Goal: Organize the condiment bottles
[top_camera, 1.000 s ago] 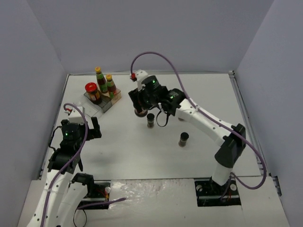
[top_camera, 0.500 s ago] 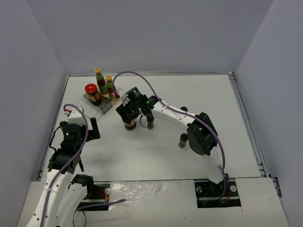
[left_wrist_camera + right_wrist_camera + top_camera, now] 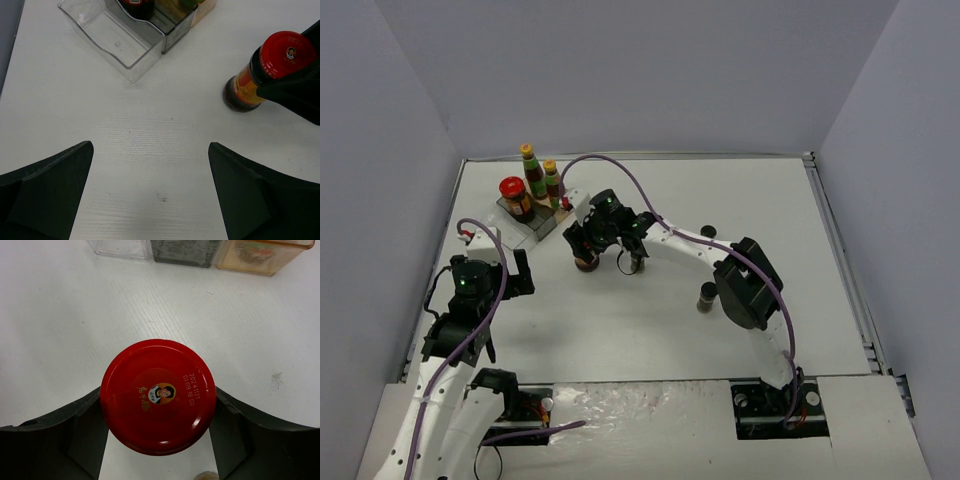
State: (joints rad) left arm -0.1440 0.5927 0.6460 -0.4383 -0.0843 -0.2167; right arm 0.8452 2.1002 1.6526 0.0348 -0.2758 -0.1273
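My right gripper (image 3: 585, 250) (image 3: 158, 400) is opening around a squat dark jar with a red lid (image 3: 585, 263) (image 3: 158, 395) (image 3: 280, 50), one finger on each side of it. The jar stands upright, its base at or just above the table, a short way in front of the stepped rack (image 3: 535, 222) (image 3: 125, 45). On the rack stand two slim yellow-capped bottles (image 3: 528, 165) (image 3: 552, 178) and another red-lidded jar (image 3: 512, 192). Three small black-capped spice jars (image 3: 638, 262) (image 3: 706, 296) (image 3: 708, 232) stand on the table further right. My left gripper (image 3: 515, 272) (image 3: 150, 147) is open over bare table.
The rack's clear front compartment (image 3: 117, 42) holds nothing. In the right wrist view the rack's clear, grey and tan front walls (image 3: 185, 252) run along the top edge. White walls enclose the table on three sides.
My right arm has swung left and towards the front with the red-lidded jar, from the table's middle to a spot near the rack. The left arm has stayed still.
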